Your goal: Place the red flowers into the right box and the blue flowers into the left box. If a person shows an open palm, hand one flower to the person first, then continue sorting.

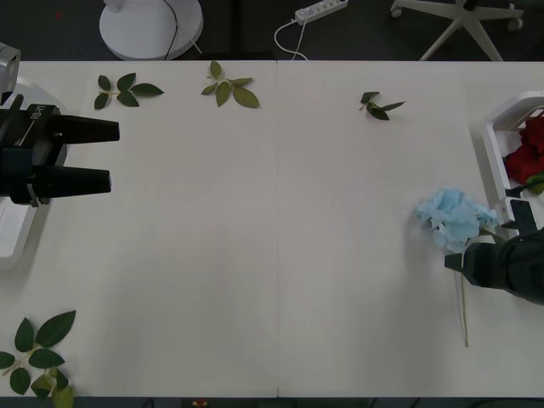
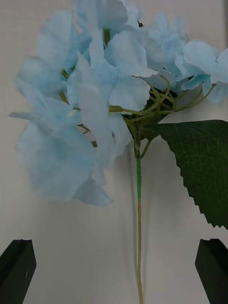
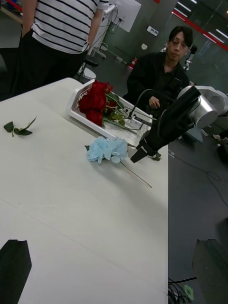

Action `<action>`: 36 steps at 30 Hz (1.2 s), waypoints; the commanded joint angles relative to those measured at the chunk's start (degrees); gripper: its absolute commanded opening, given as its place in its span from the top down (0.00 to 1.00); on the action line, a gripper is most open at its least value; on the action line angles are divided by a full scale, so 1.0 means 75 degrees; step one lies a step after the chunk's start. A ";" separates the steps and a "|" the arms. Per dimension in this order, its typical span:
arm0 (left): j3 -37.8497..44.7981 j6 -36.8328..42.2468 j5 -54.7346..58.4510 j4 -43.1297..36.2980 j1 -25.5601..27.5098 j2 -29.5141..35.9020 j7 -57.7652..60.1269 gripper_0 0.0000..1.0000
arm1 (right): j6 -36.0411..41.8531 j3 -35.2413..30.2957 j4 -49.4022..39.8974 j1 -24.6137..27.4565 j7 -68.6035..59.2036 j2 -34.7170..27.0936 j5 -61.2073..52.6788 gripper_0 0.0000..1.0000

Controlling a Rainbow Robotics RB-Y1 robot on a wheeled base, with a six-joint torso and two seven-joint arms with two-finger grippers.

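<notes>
Right gripper (image 1: 476, 255), fingers spread and empty, straddles the pale sky-blue artificial hydrangea's (image 2: 104, 95) thin green stem (image 2: 139, 228), evidently preparing a pickup.

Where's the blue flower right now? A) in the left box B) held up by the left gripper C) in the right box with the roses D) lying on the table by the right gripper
D: the blue flower lies flat on the table, its stem between the open fingers of the right gripper, outside the right box.
</notes>
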 commanded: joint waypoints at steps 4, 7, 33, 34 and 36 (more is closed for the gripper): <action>-0.0008 -0.0072 0.0107 -0.0148 -0.0017 0.0224 0.0138 0.00 | -0.0130 0.0321 0.0562 -0.0564 0.0009 0.0213 0.0094 0.01; -0.0008 -0.0072 0.0107 -0.0148 -0.0017 0.0224 0.0138 0.00 | -0.0130 0.0673 0.0738 -0.0857 -0.0015 0.0213 0.0164 0.01; -0.0008 -0.0072 0.0107 -0.0148 -0.0017 0.0224 0.0138 0.00 | 0.0081 0.2138 0.2402 -0.2427 0.0137 0.1021 0.0844 0.01; -0.0008 -0.0072 0.0107 -0.0148 -0.0017 0.0224 0.0138 0.00 | 0.0081 0.2196 0.2507 -0.2486 0.0137 0.1045 0.0844 0.01; -0.0008 -0.0072 0.0107 -0.0148 -0.0017 0.0224 0.0138 0.00 | 0.0081 0.2267 0.2695 -0.2580 0.0161 0.1103 0.0844 0.01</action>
